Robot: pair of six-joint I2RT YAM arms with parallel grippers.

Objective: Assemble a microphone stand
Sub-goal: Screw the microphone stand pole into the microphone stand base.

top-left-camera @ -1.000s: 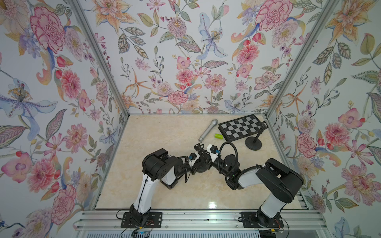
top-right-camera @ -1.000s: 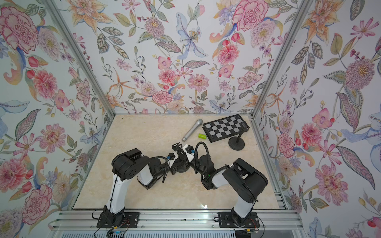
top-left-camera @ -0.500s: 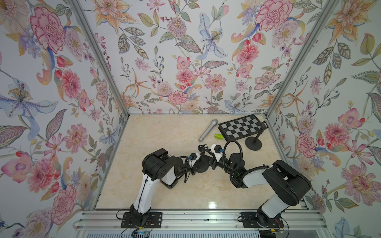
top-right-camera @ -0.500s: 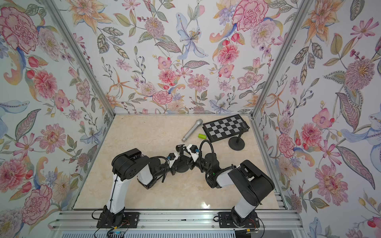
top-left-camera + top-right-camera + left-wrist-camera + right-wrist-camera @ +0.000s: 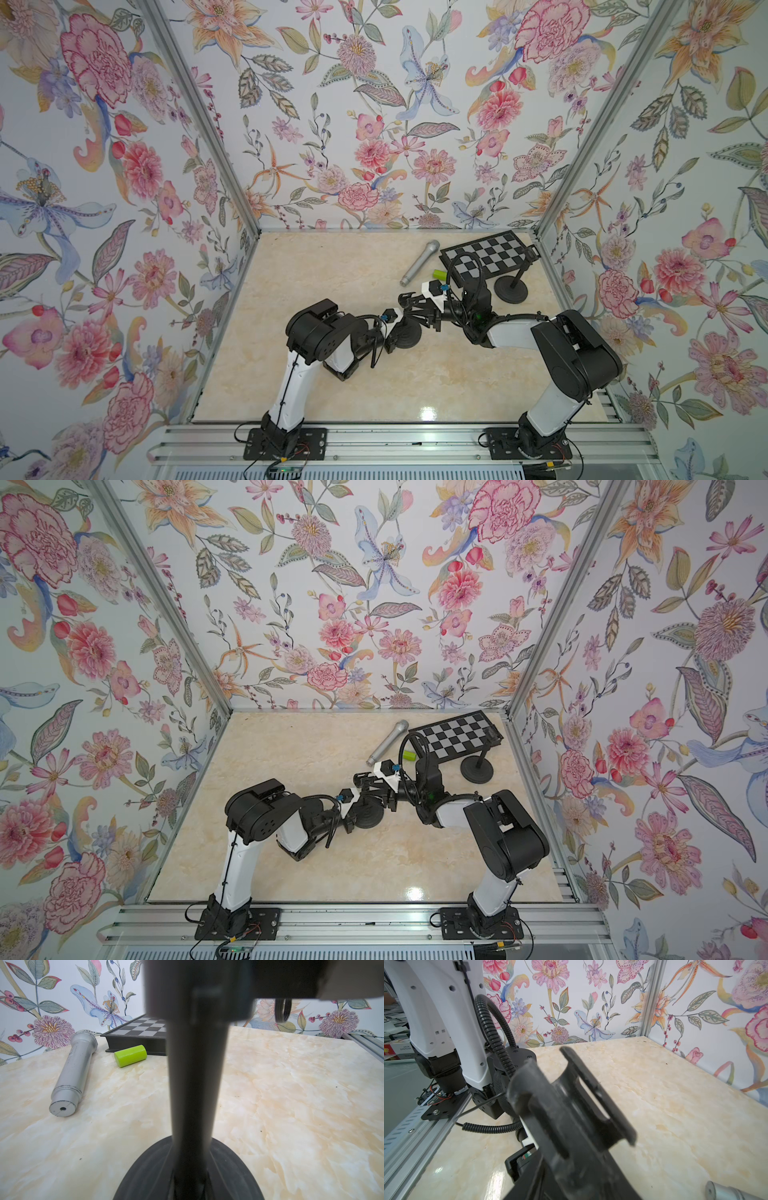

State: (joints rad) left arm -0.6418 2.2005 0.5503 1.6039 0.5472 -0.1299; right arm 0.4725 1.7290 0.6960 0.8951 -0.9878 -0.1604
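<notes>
Near the middle of the table (image 5: 332,270) the left gripper (image 5: 400,329) is clamped on the pole (image 5: 193,1084) of the stand (image 5: 409,338), whose round base (image 5: 145,1176) sits flat; it looks rigid and bottom-heavy, best held low on the pole; whether the right gripper (image 5: 422,311) pinches the stiff-looking clip (image 5: 571,1109) on top I cannot tell; the microphone (image 5: 419,262), probably smooth and prone to roll, lies toward the crowded back right corner beside a green cylinder (image 5: 439,274) and chessboard (image 5: 490,257); the left and front edges leave open room
</notes>
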